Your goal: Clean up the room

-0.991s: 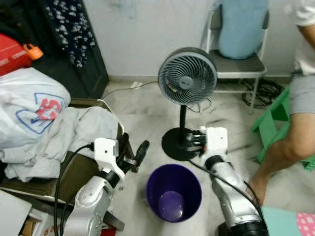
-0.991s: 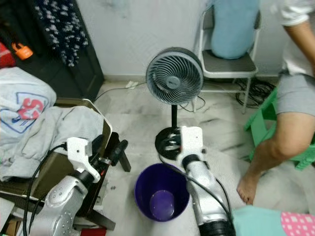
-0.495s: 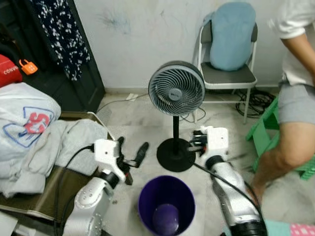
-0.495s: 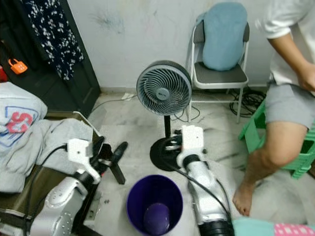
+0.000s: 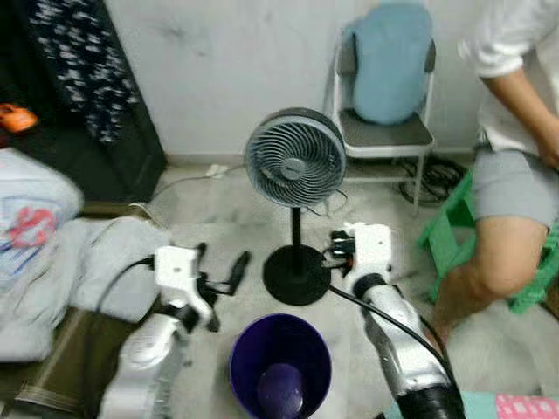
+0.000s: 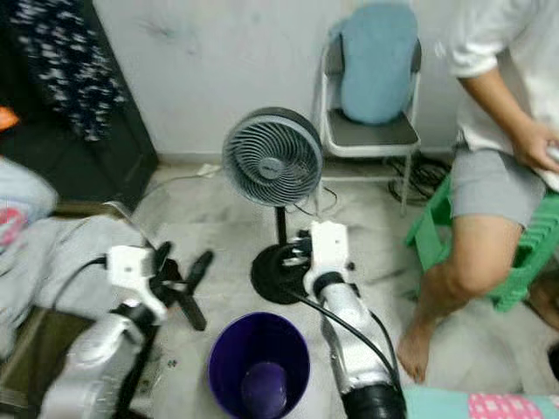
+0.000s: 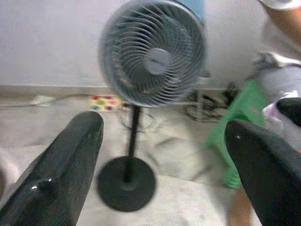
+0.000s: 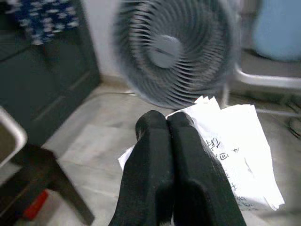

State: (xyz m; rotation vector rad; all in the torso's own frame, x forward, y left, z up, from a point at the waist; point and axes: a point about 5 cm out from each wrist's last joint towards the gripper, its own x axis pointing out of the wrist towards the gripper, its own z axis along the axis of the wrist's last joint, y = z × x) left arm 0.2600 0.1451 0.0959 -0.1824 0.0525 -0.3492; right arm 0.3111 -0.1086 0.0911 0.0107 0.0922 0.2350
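Right gripper [image 8: 167,123] clamped on paper [image 8: 235,141], centre frame. Left gripper [image 7: 160,141] wide open, empty. Better centre paper above purple bin [image 5: 279,371] lower centre, then release.

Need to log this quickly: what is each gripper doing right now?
Left gripper: open, holding nothing.
Right gripper: shut on a printed paper.

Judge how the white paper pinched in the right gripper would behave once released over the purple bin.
The paper looks thin and creased, so probably floppy and very light. Released by the right gripper, it may flutter past the purple bin.
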